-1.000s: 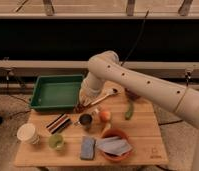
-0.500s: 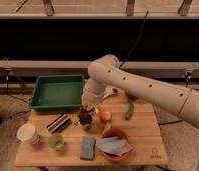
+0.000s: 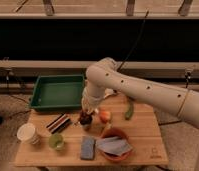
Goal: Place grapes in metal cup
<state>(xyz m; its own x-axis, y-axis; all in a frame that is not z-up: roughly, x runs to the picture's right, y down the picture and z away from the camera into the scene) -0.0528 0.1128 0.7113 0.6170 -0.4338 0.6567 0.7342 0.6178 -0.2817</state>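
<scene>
Compared with half a second ago, the white arm has lowered a little further, and the gripper (image 3: 86,114) now sits directly over the small silver-grey metal cup (image 3: 85,122) at the centre of the wooden table (image 3: 143,135). The arm reaches in from the right, bends at the elbow to the right of the green rectangular tray (image 3: 57,92), and points its wrist straight down. The small dark purple-brown grapes (image 3: 85,118) show as a dark cluster at the gripper tip, at the cup's mouth; cannot tell whether they are held or already inside. The orange-red round fruit (image 3: 105,116) lies just beside the cup on its right.
</scene>
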